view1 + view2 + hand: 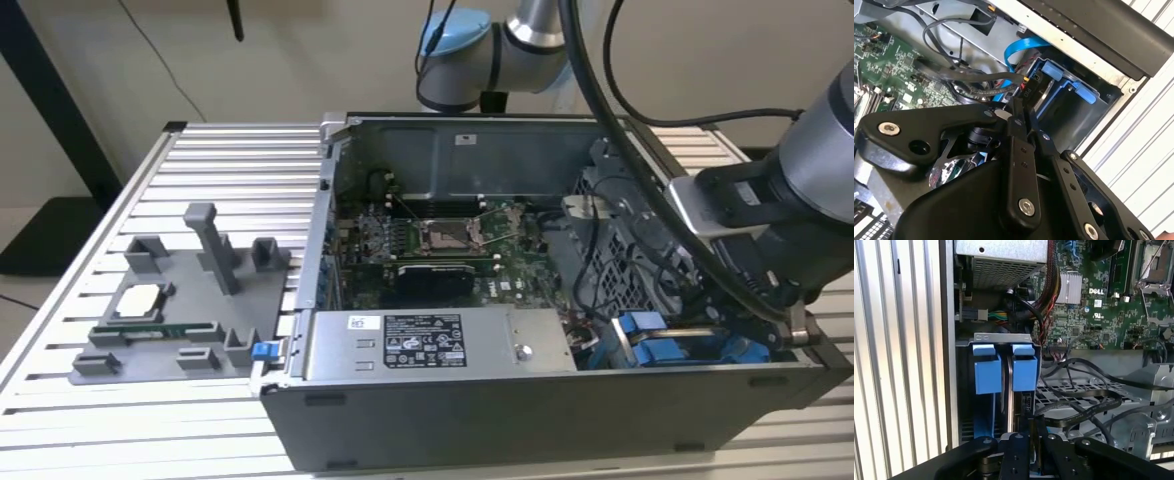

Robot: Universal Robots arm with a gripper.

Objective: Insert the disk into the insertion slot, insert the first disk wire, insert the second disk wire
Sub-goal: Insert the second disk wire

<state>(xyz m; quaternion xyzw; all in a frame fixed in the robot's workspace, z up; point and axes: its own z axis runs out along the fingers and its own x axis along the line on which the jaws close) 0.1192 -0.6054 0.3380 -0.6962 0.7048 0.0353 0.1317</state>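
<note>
We logged one case (534, 400), open, with the disk (1024, 372) seated in the slot (1004, 340) of its cage. The gripper (1021, 112) had closed on a wire (979, 92) at the disk's connector.

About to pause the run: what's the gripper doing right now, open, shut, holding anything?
Gripper: fingers closed together on a black cable connector, right at the disk sitting in the insertion slot.

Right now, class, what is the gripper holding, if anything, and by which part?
The gripper is closed on a black wire connector, pinching its rear end, with the connector at the disk sitting in the insertion slot.
</note>
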